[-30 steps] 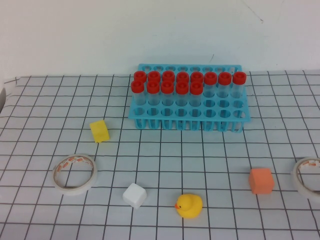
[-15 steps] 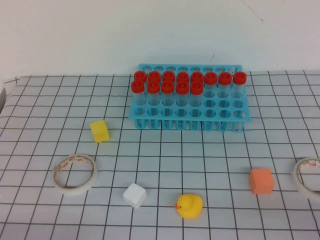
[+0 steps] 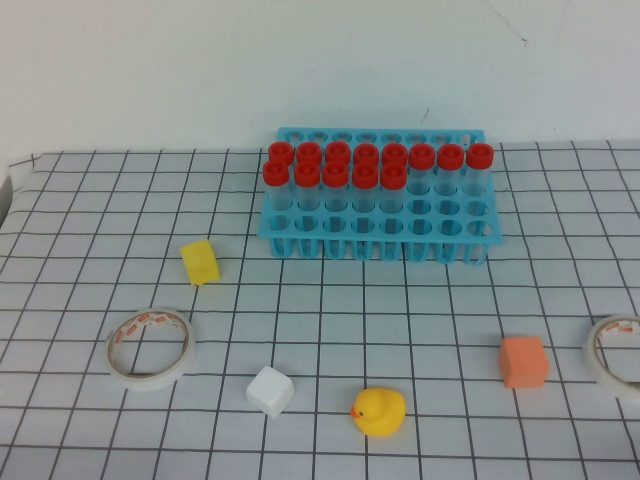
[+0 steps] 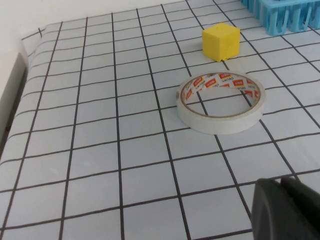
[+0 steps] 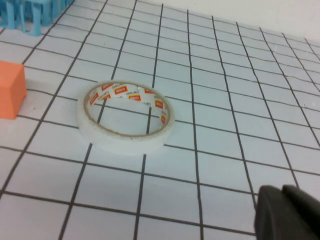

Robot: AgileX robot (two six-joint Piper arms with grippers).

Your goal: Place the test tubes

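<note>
Nothing has moved: the red-capped test tubes (image 3: 365, 170) stand upright in the blue rack (image 3: 380, 238) at the far middle of the surface (image 3: 400, 300). Left gripper (image 4: 282, 200) hangs pinched closed near the left tape roll (image 4: 220, 102), and the right gripper (image 5: 283, 200), also closed, is near the right tape roll (image 5: 125, 117).

High view downward, wrist views near table (image 4: 100, 150)

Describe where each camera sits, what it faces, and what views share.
High view: raised, robot's side, angled down at the rack; no arm shows.
Left wrist view: on left arm, facing left tape roll, yellow block; shut left gripper in foreground.
Right wrist view: on right arm, facing right tape roll, orange block; shut right gripper in foreground.
Shared: high view shows both rolls, both blocks.
</note>
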